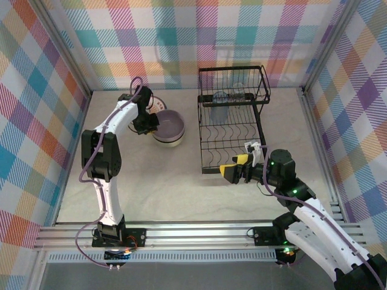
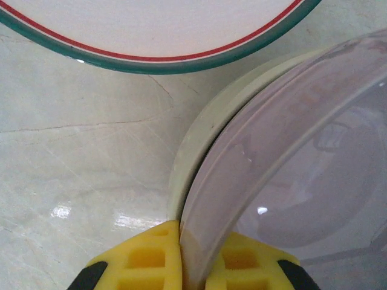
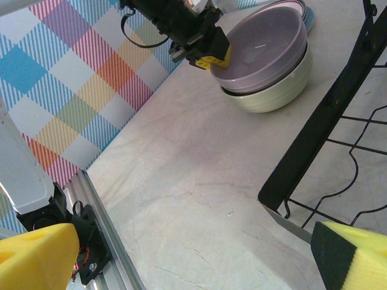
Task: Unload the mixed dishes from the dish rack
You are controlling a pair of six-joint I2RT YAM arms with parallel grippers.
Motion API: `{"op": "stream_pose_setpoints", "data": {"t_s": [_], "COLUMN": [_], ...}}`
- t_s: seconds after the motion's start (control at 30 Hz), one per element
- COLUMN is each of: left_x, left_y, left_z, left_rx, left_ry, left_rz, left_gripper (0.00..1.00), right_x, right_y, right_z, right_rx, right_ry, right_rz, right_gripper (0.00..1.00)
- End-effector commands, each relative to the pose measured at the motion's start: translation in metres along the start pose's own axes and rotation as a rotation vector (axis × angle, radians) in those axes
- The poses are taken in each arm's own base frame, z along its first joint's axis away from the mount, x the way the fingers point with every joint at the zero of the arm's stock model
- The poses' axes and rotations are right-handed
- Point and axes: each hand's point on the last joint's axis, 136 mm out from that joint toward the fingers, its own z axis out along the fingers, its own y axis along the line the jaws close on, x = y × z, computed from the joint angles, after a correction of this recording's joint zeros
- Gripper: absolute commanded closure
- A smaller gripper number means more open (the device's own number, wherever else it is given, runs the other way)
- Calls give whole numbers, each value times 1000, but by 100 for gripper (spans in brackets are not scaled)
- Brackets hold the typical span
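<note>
Our left gripper (image 2: 184,257) is pinched on the rim of the glossy lavender bowl (image 2: 302,181), which is nested in the round pale green bowl (image 2: 202,133) on the marbled table (image 2: 72,169). We'd let go gently and lift straight up. Our right gripper (image 1: 237,169) waits wide open beside the black wire dish rack (image 1: 202,130).

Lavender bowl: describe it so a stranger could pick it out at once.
Start at the black dish rack and look to its left on the table, where two bowls sit stacked. The lavender bowl is the upper one, nested in the pale green bowl; the left gripper is clamped on its rim.
</note>
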Motion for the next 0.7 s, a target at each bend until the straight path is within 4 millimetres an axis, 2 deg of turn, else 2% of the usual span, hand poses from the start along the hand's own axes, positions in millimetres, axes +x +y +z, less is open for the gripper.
{"op": "stream_pose_setpoints", "data": {"t_s": [0.0, 0.23, 0.43, 0.67], "left_x": [-23, -23, -23, -22], "left_y": [-10, -10, -13, -15], "left_z": [-22, -18, -17, -21], "left_rx": [62, 63, 77, 92], "left_ry": [-71, -61, -57, -65], "left_rz": [2, 2, 1, 1], "left_gripper": [100, 98, 85, 65], "right_x": [-1, -1, 2, -1], "right_y": [4, 3, 1, 3], "right_z": [0, 1, -1, -3], "right_rx": [-19, -17, -7, -3], "right_ry": [-19, -18, -24, -28], "right_rz": [-10, -3, 5, 8], "right_gripper": [1, 1, 1, 1]}}
